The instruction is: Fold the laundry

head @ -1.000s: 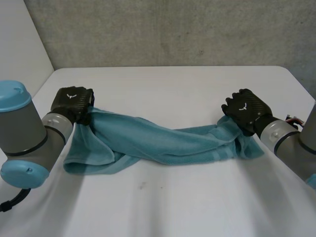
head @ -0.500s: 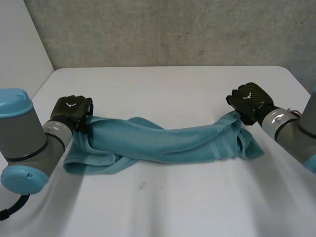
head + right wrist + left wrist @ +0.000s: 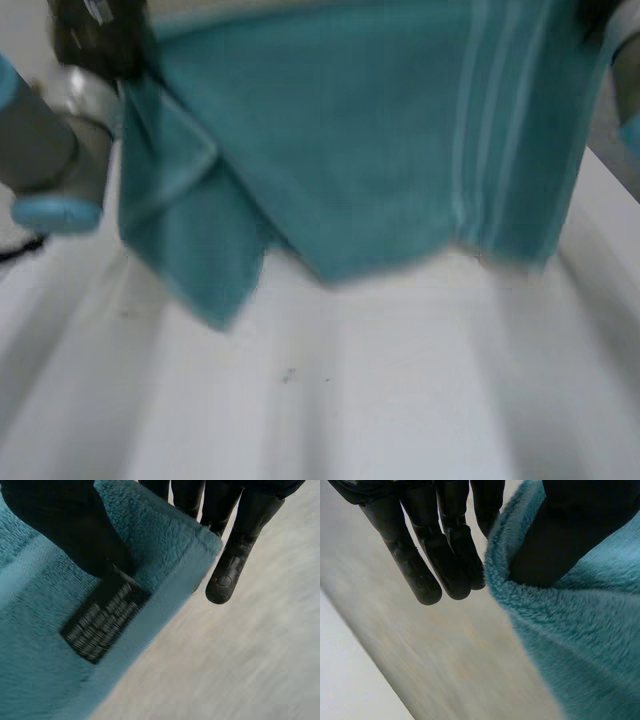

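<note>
Rising off the white table [image 3: 400, 400], the fluffy teal terry towel [image 3: 340, 150] is hanging spread across the upper frame, with the left hand [image 3: 95, 35] at upper left and the right hand [image 3: 65, 525] each pinching a top corner between thumb and fingers, likely opening it flat for folding.

Towel [image 3: 340, 150]: one, teal terry with deep pile; pale woven stripes run down near its right side. Hangs spread across the upper frame in loose folds. Left part doubled over, drooping to a point at lower left. Bottom edge uneven.
</note>
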Tool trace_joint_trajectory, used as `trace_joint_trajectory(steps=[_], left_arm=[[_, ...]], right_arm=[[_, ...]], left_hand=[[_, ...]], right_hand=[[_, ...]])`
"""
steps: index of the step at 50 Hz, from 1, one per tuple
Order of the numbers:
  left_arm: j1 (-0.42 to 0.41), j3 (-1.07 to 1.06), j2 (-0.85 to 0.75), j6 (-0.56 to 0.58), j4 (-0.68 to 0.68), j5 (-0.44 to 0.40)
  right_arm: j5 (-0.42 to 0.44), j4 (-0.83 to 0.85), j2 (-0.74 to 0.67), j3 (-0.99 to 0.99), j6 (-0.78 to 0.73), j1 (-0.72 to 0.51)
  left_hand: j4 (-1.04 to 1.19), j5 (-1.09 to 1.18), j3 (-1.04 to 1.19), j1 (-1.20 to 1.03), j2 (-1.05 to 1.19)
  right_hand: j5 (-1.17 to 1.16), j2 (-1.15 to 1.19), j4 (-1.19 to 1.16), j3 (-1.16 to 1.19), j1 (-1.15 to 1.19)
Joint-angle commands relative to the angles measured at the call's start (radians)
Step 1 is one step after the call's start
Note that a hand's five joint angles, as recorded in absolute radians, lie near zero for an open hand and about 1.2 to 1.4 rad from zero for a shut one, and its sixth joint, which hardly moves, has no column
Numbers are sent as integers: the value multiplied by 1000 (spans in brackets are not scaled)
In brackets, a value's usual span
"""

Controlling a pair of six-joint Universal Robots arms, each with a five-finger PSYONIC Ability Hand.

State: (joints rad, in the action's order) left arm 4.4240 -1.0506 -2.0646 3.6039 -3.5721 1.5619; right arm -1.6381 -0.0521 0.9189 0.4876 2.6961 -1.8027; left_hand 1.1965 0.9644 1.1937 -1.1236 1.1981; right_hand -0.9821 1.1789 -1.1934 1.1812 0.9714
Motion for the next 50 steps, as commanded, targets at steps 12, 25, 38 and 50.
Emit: trace_joint_trajectory(steps=[12, 25, 38, 50], left_arm=[[64, -495, 225, -215, -134, -146], [103, -664, -14, -97, -110, -161], [112, -658, -71, 6, -119, -158], [163, -666, -78, 21, -128, -157]], right_arm=[[187, 357, 428, 960, 116, 10], [192, 348, 402, 1198, 39, 13], [193, 276, 405, 1214, 36, 104], [210, 265, 403, 1221, 27, 148]], left_hand=[[200, 257, 203, -273, 198], [-195, -138, -193, 123, -197], [-710, -652, -707, 637, -711], [-698, -641, -695, 625, -700]], right_hand=[[-240, 217, -203, 215, 425], [-240, 217, -203, 215, 425], [-240, 217, -203, 215, 425], [-240, 217, -203, 215, 425]])
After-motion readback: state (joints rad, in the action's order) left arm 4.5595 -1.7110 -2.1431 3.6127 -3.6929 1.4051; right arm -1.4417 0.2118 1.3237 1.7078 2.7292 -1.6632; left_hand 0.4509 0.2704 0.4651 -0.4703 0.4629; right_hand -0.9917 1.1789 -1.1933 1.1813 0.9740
